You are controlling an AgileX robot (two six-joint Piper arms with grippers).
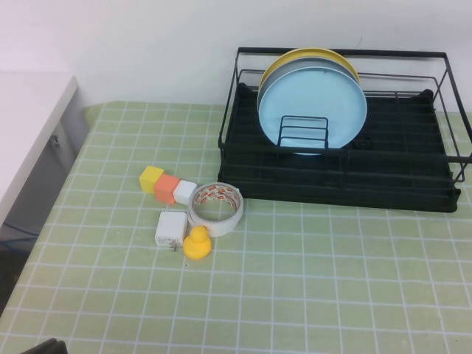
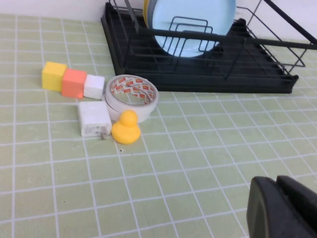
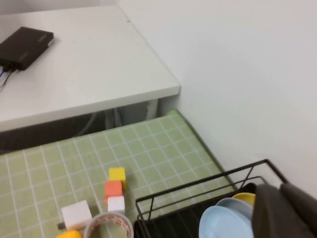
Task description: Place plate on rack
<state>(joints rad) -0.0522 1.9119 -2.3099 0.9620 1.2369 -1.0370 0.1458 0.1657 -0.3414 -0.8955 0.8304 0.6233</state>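
The light blue plate (image 1: 312, 103) stands upright in the black wire rack (image 1: 346, 181), leaning on a grey-white plate (image 1: 295, 71) and a yellow plate (image 1: 310, 53) behind it. The plate (image 2: 193, 20) and the rack (image 2: 198, 79) also show in the left wrist view. My left gripper (image 2: 280, 198) is shut and empty, raised over the mat well in front of the rack. My right gripper (image 3: 282, 208) is shut and empty, high above the rack (image 3: 198, 191) beside the plate (image 3: 223, 223). Only a bit of my left gripper shows in the high view.
Left of the rack lie a yellow cube (image 1: 151, 178), an orange cube (image 1: 167, 187), a white cube (image 1: 184, 192), a tape roll (image 1: 215, 209), a white charger (image 1: 170, 228) and a yellow duck (image 1: 197, 243). A white side table (image 1: 29, 125) stands at the left.
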